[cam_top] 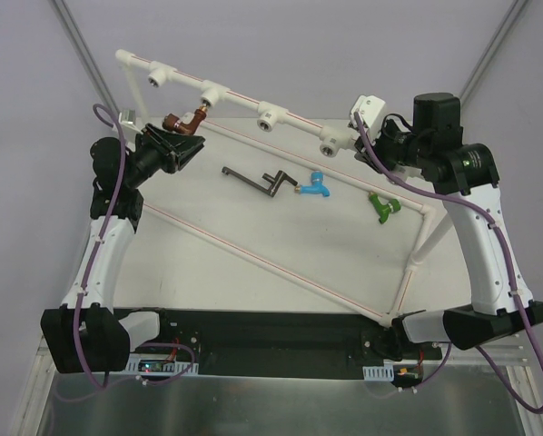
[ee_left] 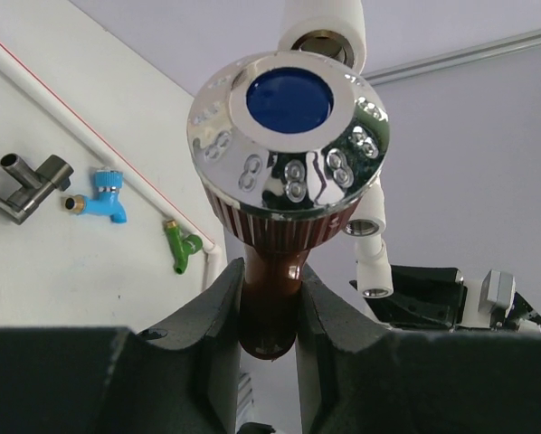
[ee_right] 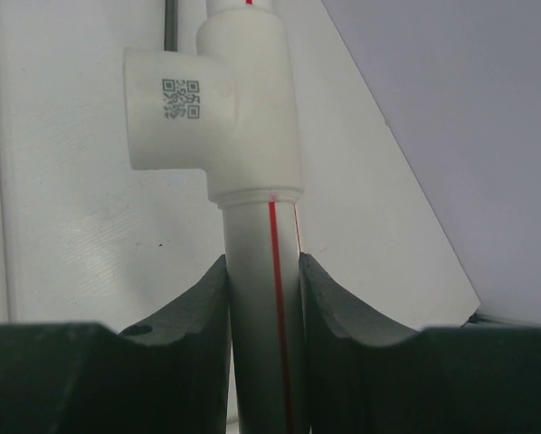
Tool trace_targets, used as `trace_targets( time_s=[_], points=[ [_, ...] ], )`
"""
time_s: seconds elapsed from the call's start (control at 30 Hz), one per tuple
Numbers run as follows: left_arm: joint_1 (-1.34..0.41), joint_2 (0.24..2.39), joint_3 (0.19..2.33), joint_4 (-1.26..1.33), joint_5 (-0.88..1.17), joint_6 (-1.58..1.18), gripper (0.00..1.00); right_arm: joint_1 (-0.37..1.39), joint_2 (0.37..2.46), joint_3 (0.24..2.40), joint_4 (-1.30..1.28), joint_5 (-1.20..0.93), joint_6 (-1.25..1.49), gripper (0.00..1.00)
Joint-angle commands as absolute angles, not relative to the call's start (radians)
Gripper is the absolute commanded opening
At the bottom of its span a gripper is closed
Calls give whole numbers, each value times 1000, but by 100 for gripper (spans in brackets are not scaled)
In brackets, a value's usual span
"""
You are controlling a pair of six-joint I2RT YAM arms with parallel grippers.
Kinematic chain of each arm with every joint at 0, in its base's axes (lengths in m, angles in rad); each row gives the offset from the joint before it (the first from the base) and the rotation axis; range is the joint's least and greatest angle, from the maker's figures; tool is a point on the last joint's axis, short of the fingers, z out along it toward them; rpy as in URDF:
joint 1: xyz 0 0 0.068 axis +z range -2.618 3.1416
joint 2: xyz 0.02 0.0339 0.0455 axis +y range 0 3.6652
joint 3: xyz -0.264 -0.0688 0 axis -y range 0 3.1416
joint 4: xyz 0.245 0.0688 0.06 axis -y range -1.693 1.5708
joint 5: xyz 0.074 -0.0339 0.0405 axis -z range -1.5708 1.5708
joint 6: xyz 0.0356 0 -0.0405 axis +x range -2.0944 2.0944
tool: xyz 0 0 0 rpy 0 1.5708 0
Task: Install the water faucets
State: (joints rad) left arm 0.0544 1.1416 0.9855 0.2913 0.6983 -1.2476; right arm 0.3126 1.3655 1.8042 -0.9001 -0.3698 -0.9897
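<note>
A small red-brown water faucet [ee_left: 269, 303] with a shiny chrome knob and a blue centre disc is held by the left gripper [ee_left: 270, 276], whose jaws are clamped on its ribbed body just below the knob. In the top view this faucet is seen at the far left of the table [cam_top: 244, 227]. Its angled end is just beside the second round socket [cam_top: 208, 96] from the left on the far rail of the white plastic pipe frame [cam_top: 253, 257]. Whether the thread is seated in that socket cannot be told.

The right gripper [ee_right: 263, 271] is placed at the far right of the frame. Its jaws are closed on a white pipe [ee_right: 252, 235] marked with a red stripe, just below a white tee fitting [ee_right: 225, 108] printed with a square code.

A blue plastic faucet [cam_top: 314, 186] with a brass end is laid on the table inside the frame, near its middle. A green plastic faucet [cam_top: 381, 207] is laid to the right of it, near the frame's right-hand pipe. A dark grey metal angle tap [cam_top: 258, 179] with a long handle is laid just beside the blue one, on its left.
</note>
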Motion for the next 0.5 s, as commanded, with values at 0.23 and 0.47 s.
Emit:
trace_targets(
  time_s=[0.23, 0.47],
  points=[
    [64, 1164, 1088, 302, 719, -1246, 0, 308, 1374, 1749, -948, -298, -905, 2],
    [63, 1169, 1092, 291, 726, -1249, 0, 313, 1373, 1744, -946, -291, -911, 2]
  ],
)
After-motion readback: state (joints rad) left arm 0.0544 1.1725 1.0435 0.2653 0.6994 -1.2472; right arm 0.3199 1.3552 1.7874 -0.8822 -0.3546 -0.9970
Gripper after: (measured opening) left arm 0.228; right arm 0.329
